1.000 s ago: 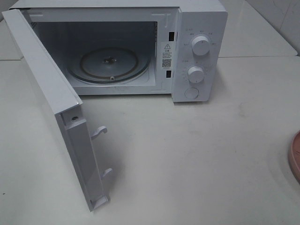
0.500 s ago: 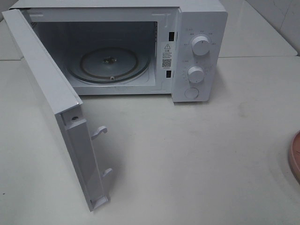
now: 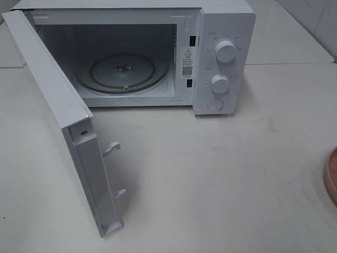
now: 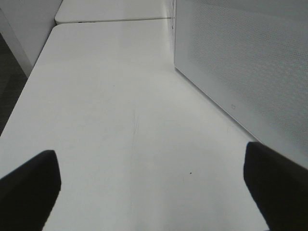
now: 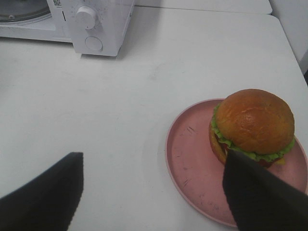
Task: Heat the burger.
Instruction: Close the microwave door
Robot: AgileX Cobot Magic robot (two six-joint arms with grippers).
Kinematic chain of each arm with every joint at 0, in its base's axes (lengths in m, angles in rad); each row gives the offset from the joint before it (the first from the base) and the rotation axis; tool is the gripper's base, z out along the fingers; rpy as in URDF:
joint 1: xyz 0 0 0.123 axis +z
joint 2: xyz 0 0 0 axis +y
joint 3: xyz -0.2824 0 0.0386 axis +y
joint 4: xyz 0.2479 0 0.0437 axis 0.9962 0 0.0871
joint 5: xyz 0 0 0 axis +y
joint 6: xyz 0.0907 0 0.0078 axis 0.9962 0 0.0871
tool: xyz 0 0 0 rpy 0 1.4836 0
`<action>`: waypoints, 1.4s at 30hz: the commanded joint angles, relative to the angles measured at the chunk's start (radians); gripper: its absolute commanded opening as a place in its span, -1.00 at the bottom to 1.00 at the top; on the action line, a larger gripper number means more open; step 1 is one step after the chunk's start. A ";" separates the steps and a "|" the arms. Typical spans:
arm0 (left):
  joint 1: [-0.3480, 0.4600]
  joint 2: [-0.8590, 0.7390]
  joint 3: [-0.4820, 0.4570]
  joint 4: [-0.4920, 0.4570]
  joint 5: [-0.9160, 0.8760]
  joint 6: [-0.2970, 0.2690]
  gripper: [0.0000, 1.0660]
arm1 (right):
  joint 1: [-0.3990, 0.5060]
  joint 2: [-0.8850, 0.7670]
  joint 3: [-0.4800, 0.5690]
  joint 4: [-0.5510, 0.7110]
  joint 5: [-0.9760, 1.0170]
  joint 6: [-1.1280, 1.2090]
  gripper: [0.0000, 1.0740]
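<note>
On a white table made of joined tops, a white microwave stands with its door swung wide and only the glass turntable inside, while the burger sits on a pink plate (off to the right), both the left claw and the right claw spread and holding nothing.

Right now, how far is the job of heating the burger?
Done: the microwave door stands open, and the glass turntable inside is bare. In hand: nothing is gripped; the right gripper is open above the table, near the burger on its pink plate. The left gripper is open too. Left: grasp the burger, load it, shut the door, start heating.
</note>
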 commanded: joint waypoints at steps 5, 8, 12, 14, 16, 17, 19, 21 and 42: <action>0.005 -0.007 -0.004 -0.028 -0.016 -0.003 0.84 | -0.005 -0.027 -0.001 0.000 -0.007 -0.004 0.42; 0.005 0.019 -0.020 -0.041 -0.029 -0.003 0.84 | -0.005 -0.027 -0.001 0.000 -0.007 -0.004 0.42; 0.005 0.081 -0.025 -0.042 -0.087 -0.003 0.79 | -0.005 -0.027 -0.001 0.000 -0.007 -0.004 0.42; 0.005 0.108 -0.025 -0.041 -0.109 -0.003 0.69 | -0.005 -0.027 -0.001 0.000 -0.007 -0.004 0.42; 0.005 0.121 -0.025 -0.041 -0.127 -0.003 0.61 | -0.005 -0.027 -0.001 0.000 -0.007 -0.004 0.42; 0.005 0.143 -0.023 -0.041 -0.161 -0.003 0.42 | -0.005 -0.027 -0.001 0.000 -0.007 -0.004 0.42; 0.005 0.155 -0.021 -0.037 -0.186 -0.003 0.31 | -0.005 -0.027 -0.001 0.000 -0.007 -0.004 0.42; 0.005 0.190 -0.014 -0.027 -0.252 -0.003 0.00 | -0.005 -0.027 -0.001 0.000 -0.007 -0.004 0.42; 0.005 0.545 0.221 -0.023 -0.971 0.001 -1.00 | -0.005 -0.027 -0.001 0.001 -0.007 -0.004 0.42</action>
